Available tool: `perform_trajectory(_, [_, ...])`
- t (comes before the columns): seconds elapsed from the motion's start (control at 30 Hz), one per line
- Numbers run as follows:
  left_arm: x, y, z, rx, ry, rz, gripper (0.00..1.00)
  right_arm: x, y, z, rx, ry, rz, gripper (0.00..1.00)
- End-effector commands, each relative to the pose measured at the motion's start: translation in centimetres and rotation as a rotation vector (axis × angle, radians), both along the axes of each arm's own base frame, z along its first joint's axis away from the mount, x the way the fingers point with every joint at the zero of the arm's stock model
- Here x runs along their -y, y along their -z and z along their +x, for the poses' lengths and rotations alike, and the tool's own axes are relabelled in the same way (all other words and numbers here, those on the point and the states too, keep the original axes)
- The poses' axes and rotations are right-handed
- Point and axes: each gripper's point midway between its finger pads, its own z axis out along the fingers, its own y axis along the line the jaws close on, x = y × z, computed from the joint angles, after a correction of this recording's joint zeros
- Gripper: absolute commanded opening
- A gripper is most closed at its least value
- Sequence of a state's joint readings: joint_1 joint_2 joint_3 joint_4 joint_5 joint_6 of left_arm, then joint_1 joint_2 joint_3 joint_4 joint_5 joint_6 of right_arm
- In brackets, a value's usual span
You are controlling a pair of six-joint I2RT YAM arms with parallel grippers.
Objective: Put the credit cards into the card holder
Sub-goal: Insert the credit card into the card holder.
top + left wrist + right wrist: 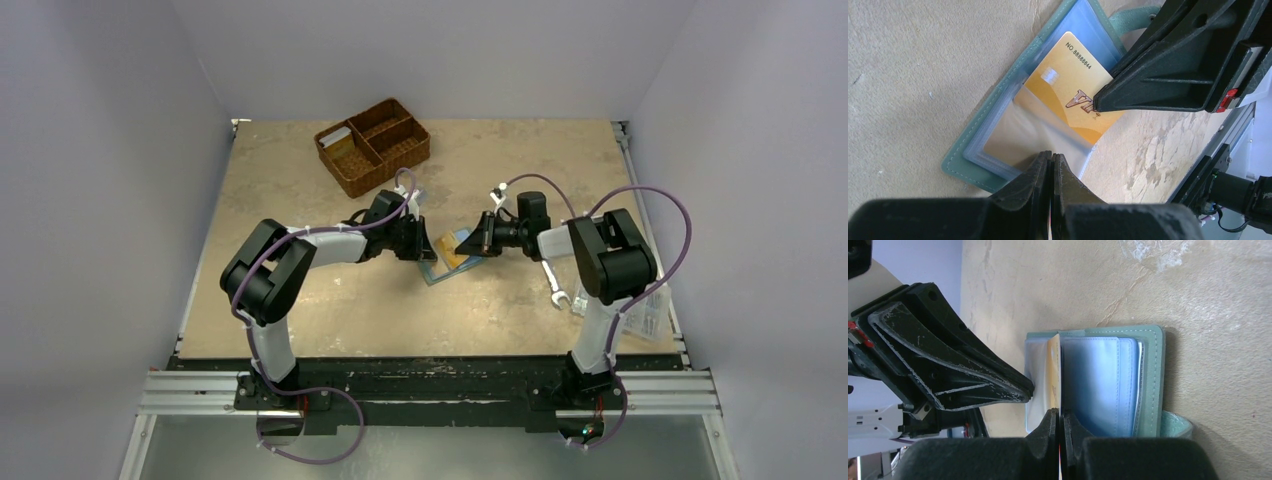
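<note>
Well off the wicker basket [373,146], right pincer [1059,415] is clamping a yellow card [1068,95] at the card holder [1148,380], closed left pincer [1050,157] alongside.

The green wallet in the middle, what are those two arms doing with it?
They are loading a card into it. The right claw pinches a yellow card and angles it into a clear sleeve of the teal card holder, which lies open on the table. The left claw is shut on that sleeve's edge, apparently steadying it. The card looks only partly in.
</note>
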State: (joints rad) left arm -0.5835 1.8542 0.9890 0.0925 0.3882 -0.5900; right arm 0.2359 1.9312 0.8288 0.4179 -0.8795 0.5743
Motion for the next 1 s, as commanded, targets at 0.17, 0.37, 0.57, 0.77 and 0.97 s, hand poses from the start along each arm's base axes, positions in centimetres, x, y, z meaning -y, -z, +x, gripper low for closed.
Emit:
perform_trajectory(0.17, [-2.4, 3.8, -1.6, -0.07, -0.036, 0.114, 0.0, 0.6, 1.0, -2.2, -0.079, 0.079, -0.005, 0.1])
perform_trajectory(0.37, [-2.0, 3.7, -1.7, -0.074, -0.044, 0.079, 0.0, 1.2, 0.7, -2.3, -0.051, 0.161, -0.014, 0.21])
perform_trajectory(0.57, [-1.8, 3.3, -1.7, -0.071, -0.043, 0.064, 0.0, 1.2, 0.1, -1.6, -0.015, 0.236, 0.003, 0.18])
perform_trajectory(0.77, [-1.9, 3.4, -2.0, -0.076, -0.038, 0.061, 0.0, 0.0, -0.3, -1.1, -0.002, 0.197, 0.028, 0.15])
perform_trajectory(0.97, [-1.7, 3.4, -2.1, -0.079, -0.033, 0.049, 0.0, -0.7, 0.2, -1.7, -0.014, 0.188, 0.023, 0.16])
